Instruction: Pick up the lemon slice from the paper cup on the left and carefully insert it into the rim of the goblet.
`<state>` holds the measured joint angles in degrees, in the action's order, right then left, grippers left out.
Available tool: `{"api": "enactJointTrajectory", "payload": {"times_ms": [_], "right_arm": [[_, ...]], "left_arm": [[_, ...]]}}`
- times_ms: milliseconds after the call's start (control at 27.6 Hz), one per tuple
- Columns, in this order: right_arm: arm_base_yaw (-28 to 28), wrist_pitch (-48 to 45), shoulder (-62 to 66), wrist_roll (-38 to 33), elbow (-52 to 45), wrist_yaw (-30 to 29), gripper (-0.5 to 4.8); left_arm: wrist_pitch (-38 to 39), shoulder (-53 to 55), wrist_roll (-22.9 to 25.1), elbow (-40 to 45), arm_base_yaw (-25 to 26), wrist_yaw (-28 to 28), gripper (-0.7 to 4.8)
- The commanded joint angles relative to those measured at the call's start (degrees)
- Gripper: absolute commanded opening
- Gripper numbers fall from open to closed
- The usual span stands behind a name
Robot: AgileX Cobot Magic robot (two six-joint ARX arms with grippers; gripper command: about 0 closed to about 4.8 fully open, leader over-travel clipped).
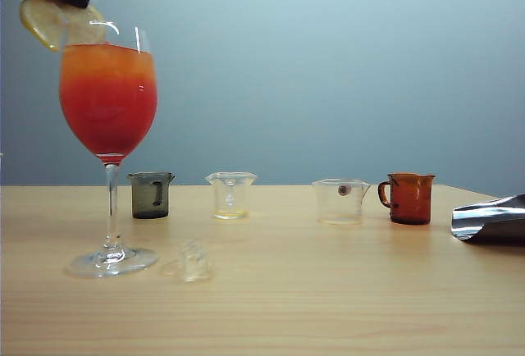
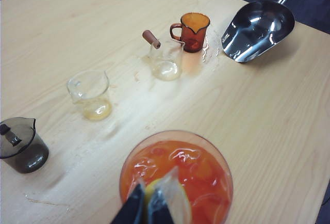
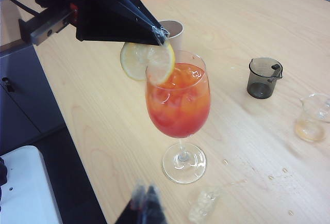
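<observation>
Holding the slice at the goblet, the left gripper has its jaws closed on the slice's upper edge, right above the goblet's rim. The right wrist view shows the slice straddling that rim: part of it hangs outside the bowl on the side toward the paper cup, part overlaps the rim and the red-orange drink. Whether the cut in the slice is seated on the glass cannot be told from here; the exterior view only shows the slice pressed against the rim's outer edge under the dark fingertip.

The step in hand looks like the insertion itself, near its end. Pickup is done; the cup behind the goblet appears empty.

The right gripper hangs high above the table, blurred, jaws apparently together and holding nothing. It plays no part now.

Next, I judge, comes a small downward press so the slit rides onto the glass wall, then a gentle parting of the jaws and a straight lift away. The goblet is tall, thin-stemmed and full, so any sideways push at the rim could tip it. If the slice sticks to the fingers on release, it may be dragged off.
</observation>
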<state>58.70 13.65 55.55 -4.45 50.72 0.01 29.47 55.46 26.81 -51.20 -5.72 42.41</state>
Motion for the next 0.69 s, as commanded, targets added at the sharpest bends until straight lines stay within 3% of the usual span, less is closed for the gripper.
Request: {"api": "enactJointTrajectory", "payload": {"times_ms": [36,398,688], "right_arm": [[0.07,-0.61,-0.13,0.2,0.22,0.13,-0.06],[0.07,-0.61,-0.11,0.2,0.13,0.13,-0.06],[0.07,-0.59,-0.07,0.2,0.13,0.33,-0.06]], "left_arm": [[0.35,-0.07,0.85,0.9,0.0,0.22,-0.06],[-1.38,-0.11,0.81,3.32,-0.02,0.33,-0.06],[-5.97,-0.26,-3.5,2.56,-0.02,0.5,-0.06]]}}
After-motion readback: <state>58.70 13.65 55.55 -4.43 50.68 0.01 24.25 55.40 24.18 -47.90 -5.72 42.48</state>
